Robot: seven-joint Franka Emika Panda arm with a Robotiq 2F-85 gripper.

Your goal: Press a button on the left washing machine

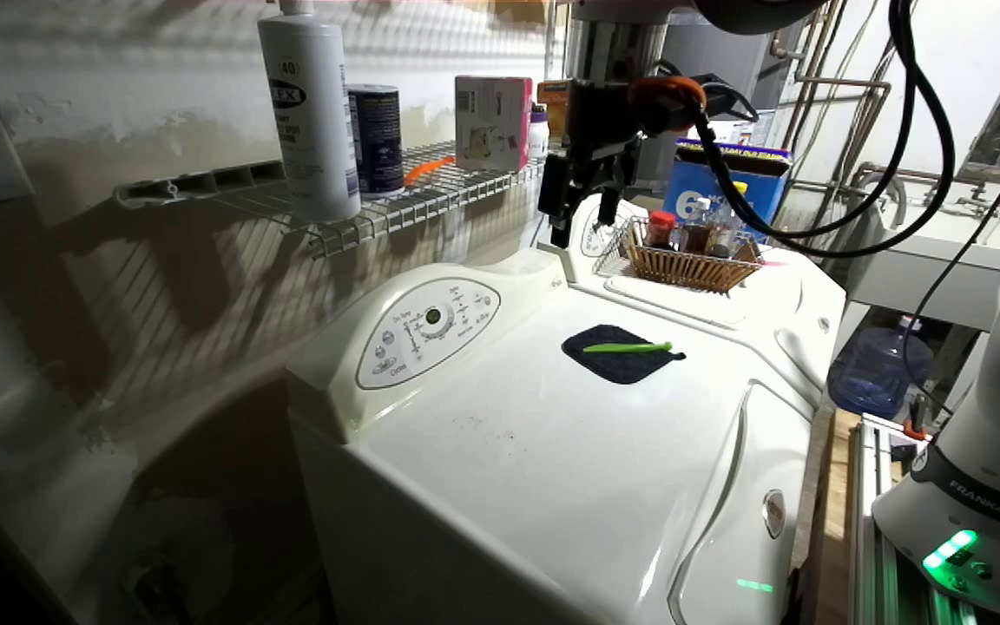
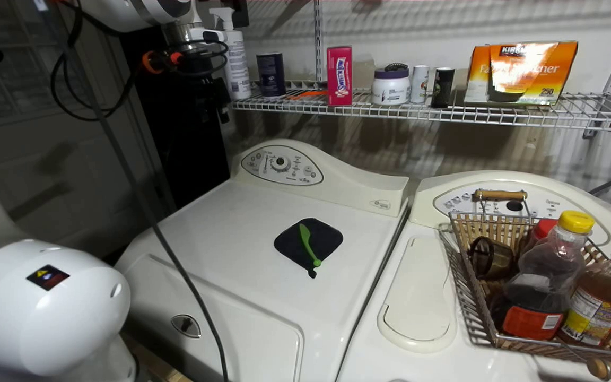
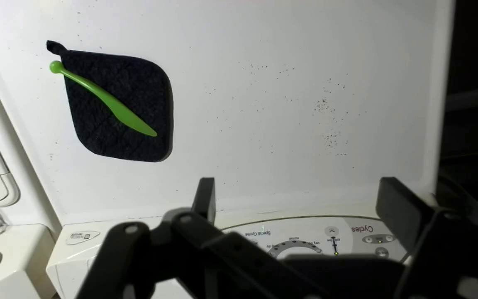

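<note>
The left washing machine (image 1: 500,434) is glossy white with a broad smooth top; it shows in both exterior views (image 2: 215,228). Its raised oval control panel (image 1: 430,332) has a round dial, small buttons and dark outlines, and also shows in an exterior view (image 2: 281,165). My gripper (image 1: 584,221) hangs well above the machine, near shelf height, apart from the panel; it also shows in an exterior view (image 2: 224,112). In the wrist view my gripper (image 3: 299,189) has its fingers wide apart with nothing between them. The panel (image 3: 342,234) lies beneath, partly hidden by the gripper; small lights glow on it.
A dark pot holder (image 2: 279,244) with a green knife (image 2: 306,241) lies on the machine's top. A wire shelf (image 2: 358,109) with bottles and boxes runs along the wall. The other white machine (image 2: 417,297) carries a basket (image 2: 470,297) of bottles. A cable (image 2: 167,244) hangs in front.
</note>
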